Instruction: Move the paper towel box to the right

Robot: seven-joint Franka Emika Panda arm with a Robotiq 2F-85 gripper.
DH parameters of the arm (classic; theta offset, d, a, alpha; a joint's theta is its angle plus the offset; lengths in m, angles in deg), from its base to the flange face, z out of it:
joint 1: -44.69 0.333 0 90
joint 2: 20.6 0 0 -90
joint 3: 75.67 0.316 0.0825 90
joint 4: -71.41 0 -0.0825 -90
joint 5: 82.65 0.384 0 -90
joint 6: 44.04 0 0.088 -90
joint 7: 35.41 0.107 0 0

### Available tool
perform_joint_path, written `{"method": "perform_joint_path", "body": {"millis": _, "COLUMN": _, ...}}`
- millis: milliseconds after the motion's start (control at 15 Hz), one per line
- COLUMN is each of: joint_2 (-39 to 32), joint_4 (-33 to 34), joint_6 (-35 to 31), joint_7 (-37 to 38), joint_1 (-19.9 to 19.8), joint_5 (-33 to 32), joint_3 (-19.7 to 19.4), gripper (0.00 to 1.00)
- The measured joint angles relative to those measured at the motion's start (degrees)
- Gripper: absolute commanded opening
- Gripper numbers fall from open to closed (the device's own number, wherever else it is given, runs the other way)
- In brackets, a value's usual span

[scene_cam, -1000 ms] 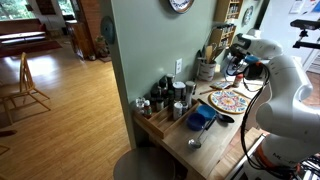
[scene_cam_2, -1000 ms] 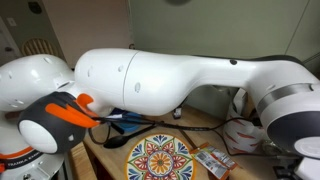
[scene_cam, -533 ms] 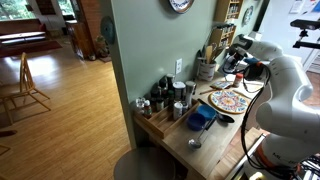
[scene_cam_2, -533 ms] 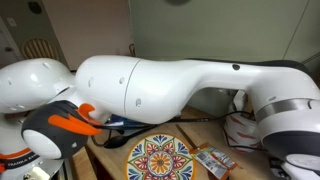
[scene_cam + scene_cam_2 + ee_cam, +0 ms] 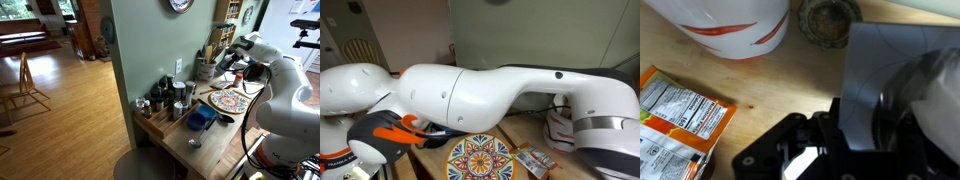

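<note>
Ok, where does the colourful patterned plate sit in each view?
In an exterior view: patterned plate right of centre, on the wooden counter.
In an exterior view: bottom centre, cut by the lower edge.
Wrist view: not in it.
Shared landmark: the orange snack packet right of the plate, seen at lower left in the wrist view.
</note>
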Motion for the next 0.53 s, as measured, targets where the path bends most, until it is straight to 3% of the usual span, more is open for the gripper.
{"method": "perform_joint_path", "body": {"millis": 200, "joint_2": -0.7, "joint_4": 0.0, "joint_6": -2.3, "joint_7": 1.6, "joint_1": -0.2, "joint_5": 1.4, "joint_3": 1.3, "gripper": 0.00}}
{"method": "perform_joint_path", "body": {"millis": 267, "joint_2": -0.9, "joint_4": 0.0, "joint_6": -2.8, "joint_7": 1.9, "joint_1": -0.3, "joint_5": 1.7, "joint_3": 1.7, "gripper": 0.25}}
{"method": "perform_joint_path", "body": {"millis": 333, "joint_2": -1.0, "joint_4": 0.0, "joint_6": -3.1, "joint_7": 2.1, "joint_1": -0.4, "joint_5": 2.0, "joint_3": 2.1, "gripper": 0.25}}
{"method": "perform_joint_path", "body": {"millis": 533, "joint_2": -1.3, "joint_4": 0.0, "joint_6": -3.6, "joint_7": 2.2, "joint_1": -0.5, "joint_5": 2.5, "joint_3": 2.8, "gripper": 0.48}}
